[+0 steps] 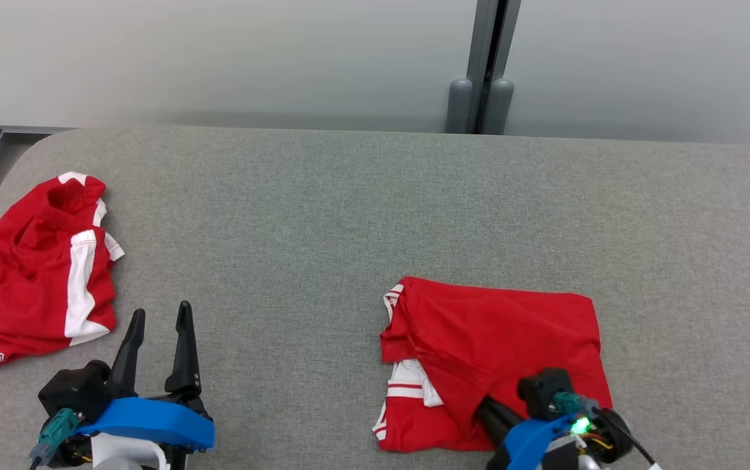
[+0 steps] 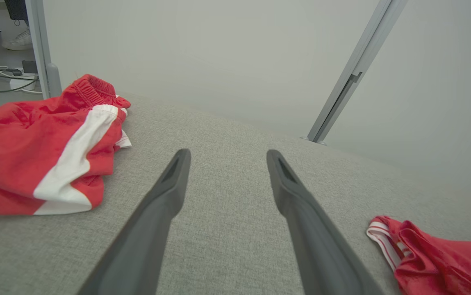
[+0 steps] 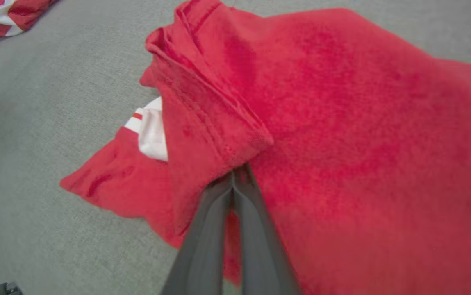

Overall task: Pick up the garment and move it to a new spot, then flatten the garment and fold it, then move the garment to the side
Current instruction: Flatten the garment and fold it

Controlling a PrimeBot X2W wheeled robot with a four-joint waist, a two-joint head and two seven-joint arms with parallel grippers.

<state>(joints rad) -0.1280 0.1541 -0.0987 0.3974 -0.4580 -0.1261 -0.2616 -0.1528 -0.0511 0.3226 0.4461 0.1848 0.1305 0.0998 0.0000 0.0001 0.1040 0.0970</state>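
Grey fabric surface [image 1: 348, 209] under red garment [image 1: 499, 326], pale wall panels [image 1: 218, 59] behind.

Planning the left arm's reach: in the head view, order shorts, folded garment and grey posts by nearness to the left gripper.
From the left gripper:
1. Red-and-white shorts, close on its left.
2. Folded red garment, to its right.
3. Grey posts, beyond the table.
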